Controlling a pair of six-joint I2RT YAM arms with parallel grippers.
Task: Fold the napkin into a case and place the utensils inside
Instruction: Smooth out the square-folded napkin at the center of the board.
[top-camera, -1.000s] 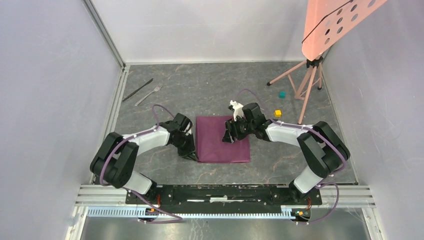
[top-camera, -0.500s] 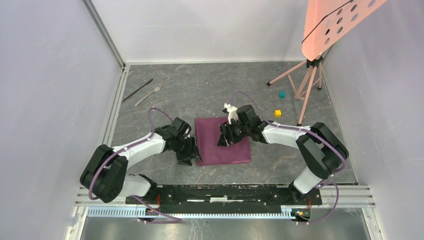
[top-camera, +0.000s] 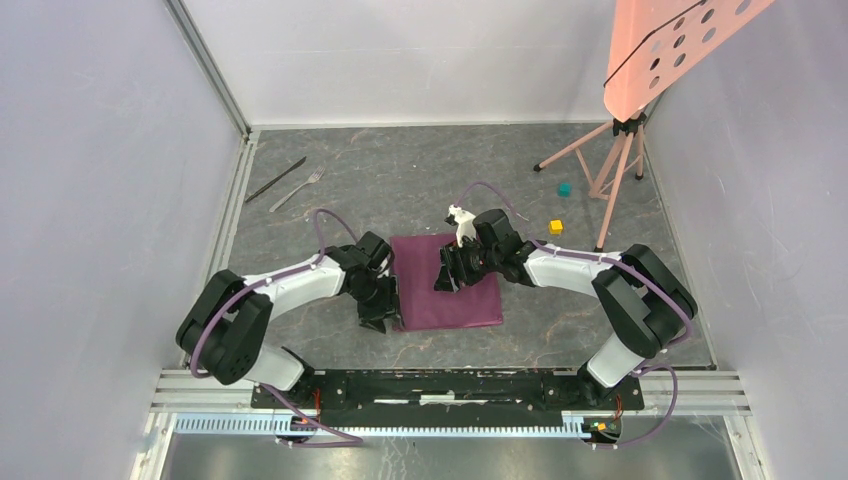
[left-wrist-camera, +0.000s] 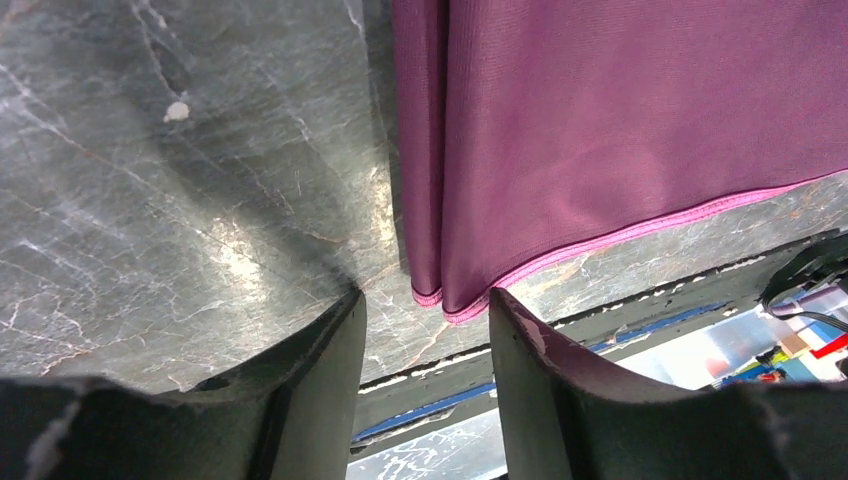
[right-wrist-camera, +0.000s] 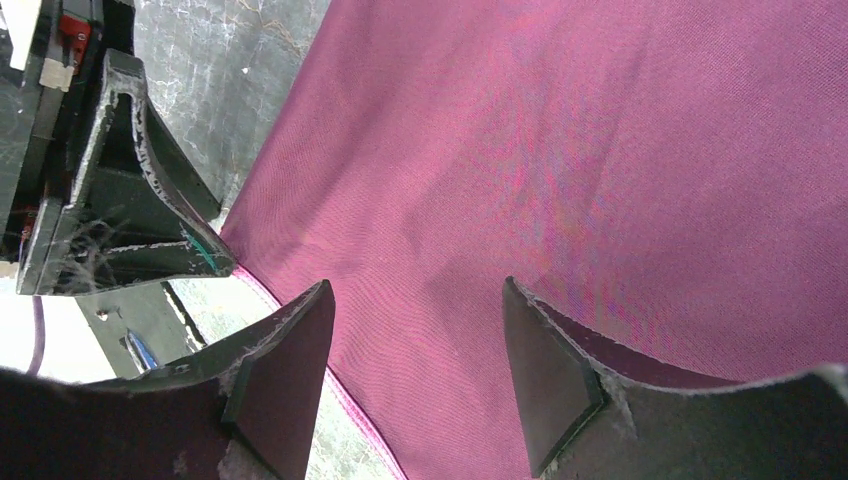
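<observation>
The plum-purple napkin (top-camera: 462, 292) lies folded in flat layers mid-table. My left gripper (top-camera: 378, 312) is at its near left corner, open and empty. In the left wrist view the doubled, pink-hemmed corner (left-wrist-camera: 442, 292) lies on the table just beyond that gripper (left-wrist-camera: 425, 302), between the lines of the two fingers. My right gripper (top-camera: 447, 276) hovers over the cloth's middle, open; the right wrist view shows mostly napkin (right-wrist-camera: 560, 130) under that gripper (right-wrist-camera: 417, 290). The utensils, a silver fork (top-camera: 298, 189) and a dark knife (top-camera: 277, 180), lie side by side at the far left.
A yellow cube (top-camera: 555, 227) and a teal cube (top-camera: 565, 188) sit at the far right, near a tripod (top-camera: 610, 170) carrying a pink perforated board (top-camera: 670, 45). Whitish walls enclose the table; a metal rail (top-camera: 450, 385) runs along the near edge.
My left gripper has opened and let go of the napkin's left edge, its arm shifting slightly. The right gripper slid a little left over the cloth and stayed open.
</observation>
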